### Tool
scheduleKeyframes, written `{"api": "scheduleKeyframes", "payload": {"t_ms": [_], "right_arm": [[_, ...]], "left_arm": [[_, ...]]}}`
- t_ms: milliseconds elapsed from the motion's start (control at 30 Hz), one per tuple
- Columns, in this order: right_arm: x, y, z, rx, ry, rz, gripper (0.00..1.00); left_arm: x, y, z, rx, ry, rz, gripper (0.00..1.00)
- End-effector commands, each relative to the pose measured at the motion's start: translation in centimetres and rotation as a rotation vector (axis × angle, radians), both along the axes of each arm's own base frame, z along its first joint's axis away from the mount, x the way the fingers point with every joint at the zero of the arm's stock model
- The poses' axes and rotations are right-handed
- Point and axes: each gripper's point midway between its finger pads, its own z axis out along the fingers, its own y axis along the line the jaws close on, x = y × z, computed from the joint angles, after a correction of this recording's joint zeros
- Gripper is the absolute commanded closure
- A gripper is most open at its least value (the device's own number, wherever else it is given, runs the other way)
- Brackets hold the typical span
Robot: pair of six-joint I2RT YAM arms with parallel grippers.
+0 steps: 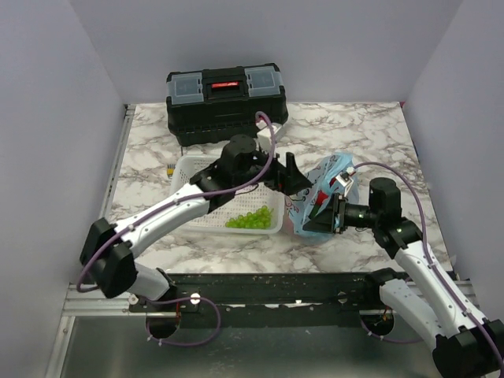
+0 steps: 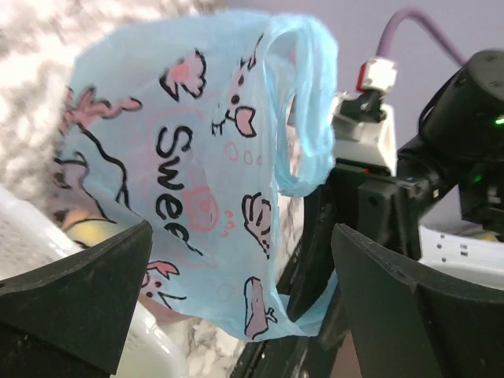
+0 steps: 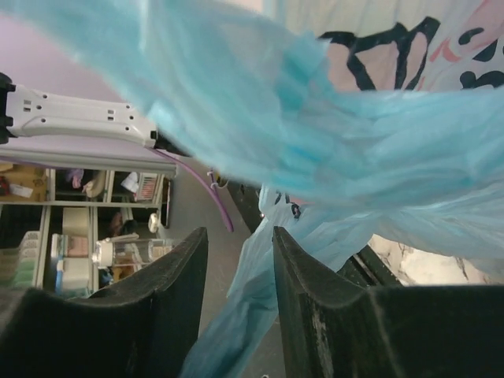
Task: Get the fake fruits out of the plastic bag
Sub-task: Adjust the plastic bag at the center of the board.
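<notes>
The plastic bag (image 1: 329,179) is light blue with pink and black cartoon print and stands raised between my two grippers. It fills the left wrist view (image 2: 197,157) with a handle loop at its top. My left gripper (image 1: 290,175) is open, its jaws wide apart (image 2: 240,236) on either side of the bag, not touching it. My right gripper (image 1: 313,220) is shut on a bunched strand of the bag (image 3: 260,260) at its low end. The fake fruits are not all hidden. A pale yellowish round shape (image 2: 88,230) shows at the bag's edge; I cannot tell what it is.
A white mesh basket (image 1: 206,214) lies left of the bag and holds a pale green grape cluster (image 1: 250,220). A black toolbox (image 1: 226,96) stands at the back. The marble table (image 1: 354,126) ends at walls on the left, right and back.
</notes>
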Motion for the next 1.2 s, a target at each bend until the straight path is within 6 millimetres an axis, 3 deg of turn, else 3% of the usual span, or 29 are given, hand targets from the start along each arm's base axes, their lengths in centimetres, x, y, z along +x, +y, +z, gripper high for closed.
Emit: {"api": "scheduleKeyframes", "payload": {"t_ms": [0, 233, 300, 367, 500, 633, 667, 700, 733, 800, 967, 1167], "right_arm": [[-0.2, -0.3, -0.5, -0.019, 0.016, -0.027, 0.64], [0.0, -0.5, -1.2, -0.03, 0.037, -0.058, 0.76], [-0.1, -0.5, -1.1, -0.026, 0.039, -0.062, 0.79], [-0.1, -0.4, -1.1, -0.022, 0.041, -0.065, 0.81], [-0.2, -0.5, -1.0, -0.018, 0.06, -0.071, 0.85], [-0.3, -0.7, -0.9, -0.032, 0.061, -0.082, 0.87], [-0.4, -0.8, -1.0, -0.041, 0.065, -0.088, 0.87], [-0.4, -0.9, -1.1, -0.049, 0.064, -0.094, 0.86], [-0.4, -1.0, -1.3, -0.059, 0.072, -0.102, 0.86], [-0.6, -1.1, -1.8, -0.069, 0.09, -0.112, 0.84], [-1.3, -1.1, -2.8, -0.044, 0.138, -0.127, 0.67], [-1.7, -1.2, -5.9, -0.03, 0.221, -0.164, 0.67]], "left_arm": [[-1.9, -3.5, -0.6, 0.0, 0.129, -0.216, 0.06], [-3.4, -6.8, -1.2, -0.044, 0.133, -0.357, 0.06], [-2.8, -7.4, -1.9, -0.013, 0.149, -0.337, 0.11], [-1.6, -7.7, -2.7, 0.019, 0.166, -0.297, 0.21], [1.1, -8.0, -3.4, 0.017, 0.169, -0.249, 0.55], [3.5, -9.0, -3.3, 0.007, 0.171, -0.23, 0.71], [4.2, -9.3, -3.3, 0.007, 0.165, -0.216, 0.8], [4.7, -9.5, -3.2, 0.007, 0.162, -0.199, 0.94], [5.3, -9.6, -3.4, 0.011, 0.16, -0.18, 1.0], [6.4, -9.7, -3.0, 0.006, 0.144, -0.148, 1.0], [9.3, -9.0, -1.0, -0.023, 0.102, -0.057, 1.0], [11.0, -8.1, 1.8, -0.081, 0.098, -0.031, 1.0]]}}
